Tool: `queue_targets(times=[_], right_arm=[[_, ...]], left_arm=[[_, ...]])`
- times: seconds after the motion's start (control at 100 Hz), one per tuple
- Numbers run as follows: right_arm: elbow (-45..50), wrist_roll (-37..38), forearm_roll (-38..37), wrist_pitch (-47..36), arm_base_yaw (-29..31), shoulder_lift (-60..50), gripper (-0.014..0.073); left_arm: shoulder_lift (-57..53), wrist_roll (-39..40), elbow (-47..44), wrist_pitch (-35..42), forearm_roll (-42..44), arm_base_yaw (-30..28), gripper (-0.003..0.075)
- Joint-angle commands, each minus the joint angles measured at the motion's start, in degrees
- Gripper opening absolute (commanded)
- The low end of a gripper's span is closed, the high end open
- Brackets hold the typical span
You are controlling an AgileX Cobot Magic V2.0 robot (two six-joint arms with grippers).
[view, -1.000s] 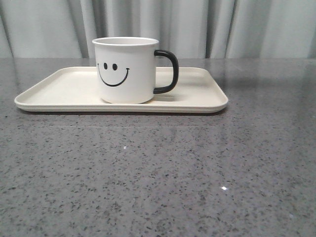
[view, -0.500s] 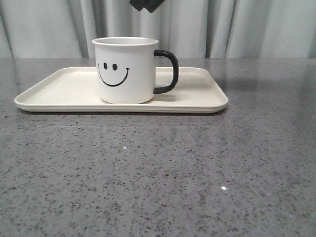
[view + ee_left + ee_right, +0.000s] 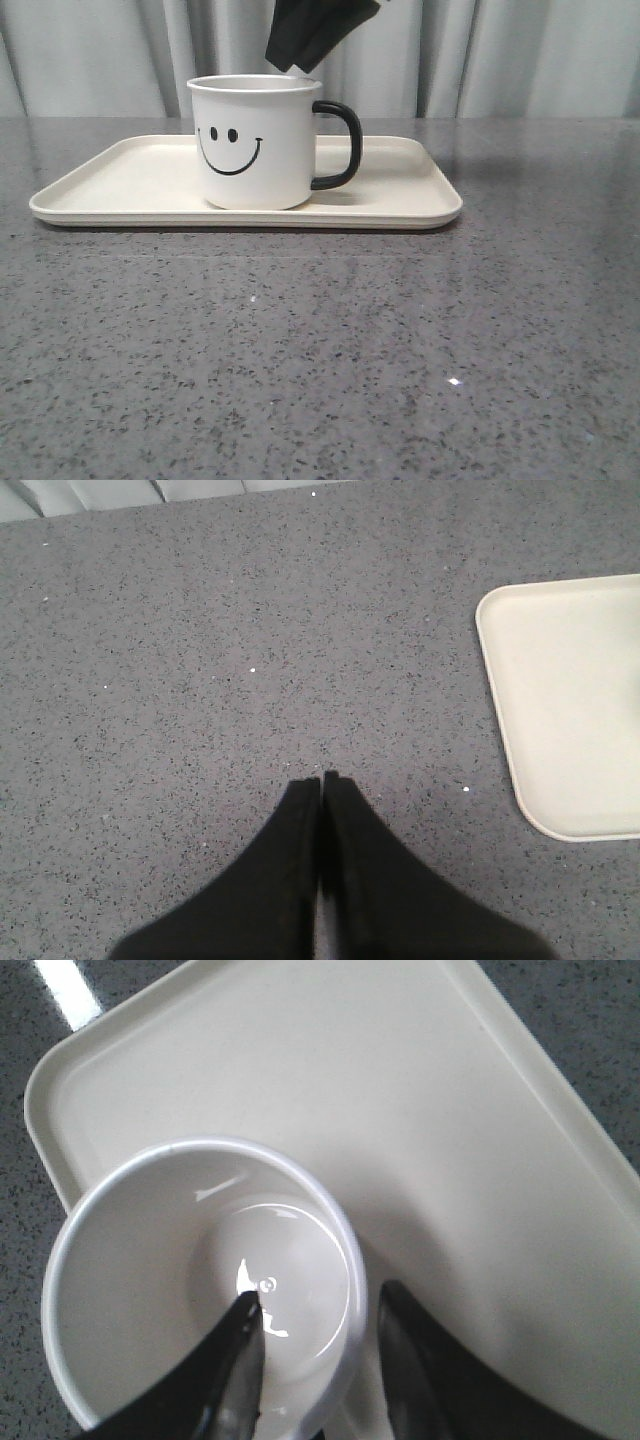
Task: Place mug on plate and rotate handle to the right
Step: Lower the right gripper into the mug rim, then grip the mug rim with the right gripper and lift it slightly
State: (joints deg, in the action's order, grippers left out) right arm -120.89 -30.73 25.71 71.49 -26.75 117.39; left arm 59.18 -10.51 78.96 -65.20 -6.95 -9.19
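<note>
On my front feed the mug (image 3: 256,142) stands upright on the plate (image 3: 400,195), about at the plate's middle, its smiley print facing the camera. The handle (image 3: 338,145) sticks out to the right side of the mug. The plate lies flat on the grey speckled worktop (image 3: 320,350), towards its far side, with grey curtains (image 3: 520,55) behind.

The right claw (image 3: 300,70) hangs from the top of that view, its dark tips just over the mug's rim on the handle side. My right wrist feed looks straight down into the mug (image 3: 200,1280): the 2 fingers are spread apart, 1 finger (image 3: 235,1360) over the inside of the cup and the other over the plate (image 3: 330,1080) just outside the wall, so the rim sits between them. I read this claw as released, and I see no contact with the rim, though from this angle I can't be fully sure of the height above it.

The left wrist feed shows the left claw (image 3: 322,780) clenched, its 2 black fingertips pressed together with nothing between them, above bare worktop (image 3: 200,660). A corner of the plate (image 3: 560,710) shows off to one side, well apart from those tips.
</note>
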Motion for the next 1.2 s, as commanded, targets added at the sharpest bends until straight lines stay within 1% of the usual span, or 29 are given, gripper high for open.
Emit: queue_targets(times=[0.0,0.47,0.6,1.19], right_arm=[[-1.9,0.2,1.1,-0.3,-0.1,-3.4,0.0301],[-1.9,0.2,1.1,0.2,-0.1,-1.9,0.0301],[-1.9,0.2,1.0,-0.7,-0.1,-1.8,0.0301],[-1.9,1.7,2.0,1.2,-0.1,1.1,0.0297]], left_arm=[[-0.7,0.0,1.3,3.2,-1.0,-0.1,-0.002],[-0.7,0.0,1.3,3.2,-1.1,-0.1,-0.002],[-0.7,0.0,1.3,3.2,-1.1,-0.1,-0.002],[-0.7,0.0,1.3,3.2,-1.1,-0.1,-0.002]])
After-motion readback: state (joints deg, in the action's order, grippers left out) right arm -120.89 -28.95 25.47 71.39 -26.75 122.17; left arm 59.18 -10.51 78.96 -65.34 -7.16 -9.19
